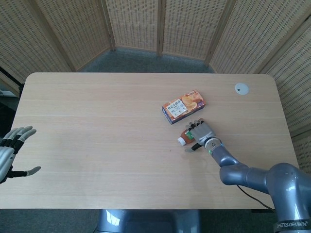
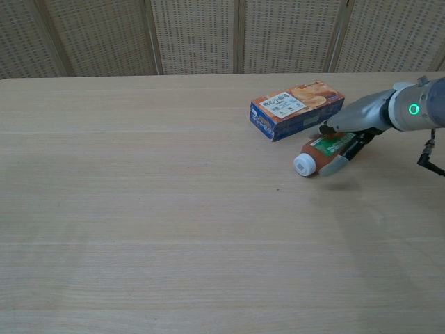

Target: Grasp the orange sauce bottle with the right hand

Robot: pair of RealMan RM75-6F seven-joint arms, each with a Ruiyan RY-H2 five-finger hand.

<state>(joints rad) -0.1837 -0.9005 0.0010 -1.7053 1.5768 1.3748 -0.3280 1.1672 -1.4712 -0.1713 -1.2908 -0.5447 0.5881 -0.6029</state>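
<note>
Chest view is showing the orange sauce bottle (image 2: 321, 151) lying on its side on the table (image 2: 139, 209), white cap pointing toward the camera side, just in front of the orange snack box (image 2: 297, 109). The right hand (image 2: 348, 139) is lying over the bottle's rear half, fingers draped across the top and a thumb reaching along the near side; whether the fingers are actually clamping the bottle or only resting on it cannot be told from either view. Head view is placing the right hand (image 1: 200, 133) and bottle (image 1: 186, 137) right of the table's centre. The grasp-closing step appears to be in hand. The next move is calling for full finger closure around the body, without nudging the box. The left hand (image 1: 10, 153) is hovering at the table's left edge, fingers apart and holding nothing.
</note>
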